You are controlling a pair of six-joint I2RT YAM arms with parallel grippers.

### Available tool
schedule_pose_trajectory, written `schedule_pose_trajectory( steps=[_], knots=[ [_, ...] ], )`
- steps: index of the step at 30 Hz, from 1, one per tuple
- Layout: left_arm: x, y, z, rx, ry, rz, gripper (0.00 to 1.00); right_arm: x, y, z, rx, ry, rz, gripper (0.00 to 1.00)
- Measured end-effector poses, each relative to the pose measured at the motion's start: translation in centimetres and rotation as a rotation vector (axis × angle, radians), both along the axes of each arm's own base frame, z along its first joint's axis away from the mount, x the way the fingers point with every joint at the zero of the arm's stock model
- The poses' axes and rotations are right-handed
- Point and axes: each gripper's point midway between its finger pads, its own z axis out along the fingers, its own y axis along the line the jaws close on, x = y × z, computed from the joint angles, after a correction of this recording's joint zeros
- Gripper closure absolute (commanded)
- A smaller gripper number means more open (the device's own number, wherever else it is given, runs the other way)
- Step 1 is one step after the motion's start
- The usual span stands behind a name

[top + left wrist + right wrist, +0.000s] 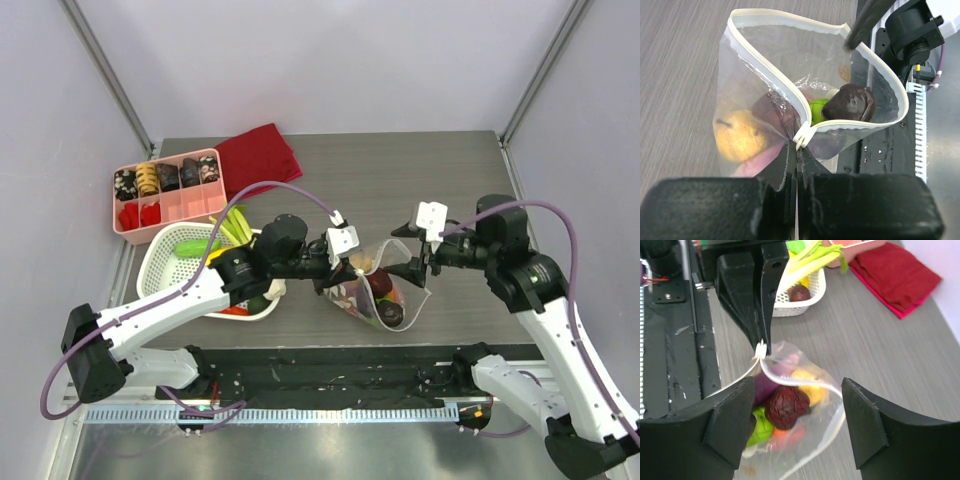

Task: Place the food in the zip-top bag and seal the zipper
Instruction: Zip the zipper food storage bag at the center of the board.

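1. Two grippers at one bag. Left gripper point(797, 150): clenched on the near corner of the zip-top bag point(765, 80), with the white end tab of the zipper point(790, 19) pinched between the fingertips.
2. Right gripper point(797, 387): spread wide, nothing clamped. Bag mouth below and between the fingers. One fingertip at the far rim, opposite the left pinch; touching or just beside, cannot tell.
3. Zip-top bag: held up by the left fingertips, mouth gaping in a wide loop, belly apparently resting on the table point(450, 180).
4. Food inside: dark maroon piece point(852, 102) just beyond the left fingertips, up at the rim; green piece point(817, 110) beside it; yellow-orange piece point(740, 132) lower down, left of the fingers.
5. Food outside: leek point(235, 222) and cucumber point(195, 245) in the white basket point(155, 255), well behind the left fingers.
6. Handling, judged: thin film, soft and slippery, light when empty but weighted by its load, prone to sagging and folding. Zipper strip the only stiffer part. Best hold at the two strip ends, drawn taut before pressing shut. Maroon piece at the rim likely to block the seal.
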Motion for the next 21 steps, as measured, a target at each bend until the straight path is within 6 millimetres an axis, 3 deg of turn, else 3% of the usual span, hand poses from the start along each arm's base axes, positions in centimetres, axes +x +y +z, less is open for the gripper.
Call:
schedule_pose_trajectory(
  steps=[6, 13, 21],
  knots=[
    [-0.1, 0.0, -0.1, 0.000, 0.026, 0.012, 1.00, 1.5, 2.4, -2.3, -0.008, 0.135, 0.057, 0.36],
    [-0.3, 0.3, -0.3, 0.009, 0.052, 0.024, 1.00, -0.8, 4.4, -2.7, 0.008, 0.138, 0.133, 0.37],
    [-0.2, 0.3, 0.3, 0.006, 0.059, 0.031, 1.00, -1.7, 5.7, -3.5, -0.015, 0.137, 0.168, 0.45]
  ],
)
